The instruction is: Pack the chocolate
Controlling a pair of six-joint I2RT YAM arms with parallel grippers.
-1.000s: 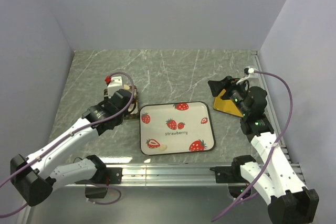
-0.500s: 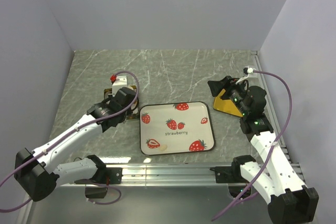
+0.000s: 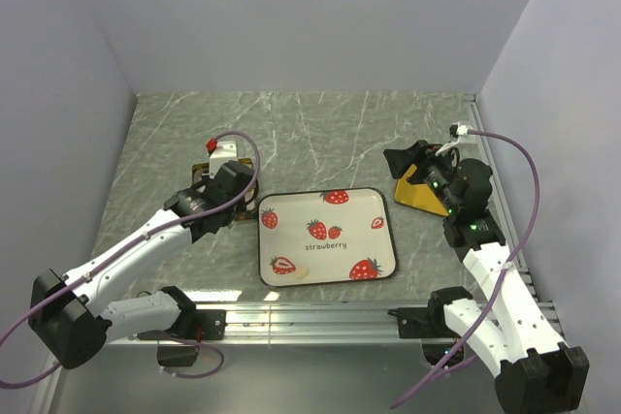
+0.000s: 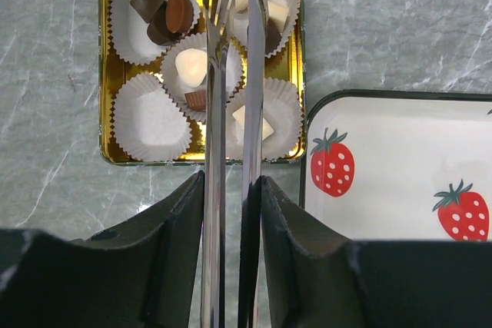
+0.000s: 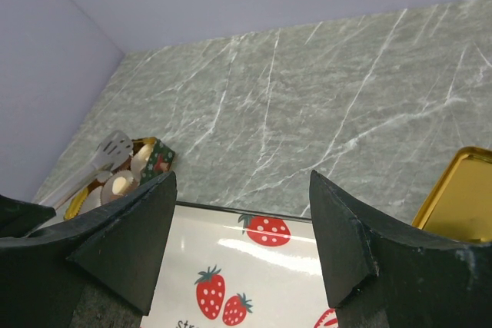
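Observation:
The chocolate lies in the white paper cups of a gold tin: dark brown pieces and cream ones. My left gripper is shut on metal tongs. Their blades stand a little apart and reach over the tin to its far right cup. A cream piece shows between the tips; I cannot tell if it is pinched. From above, my left gripper covers most of the tin. My right gripper hangs open and empty beyond the strawberry tray.
A small cream lump lies near the tray's front left corner. The gold lid lies flat under my right arm, right of the tray. Grey walls close in the marble table on three sides.
My left gripper has come down a little over the tin with the tongs. The right arm has not moved.

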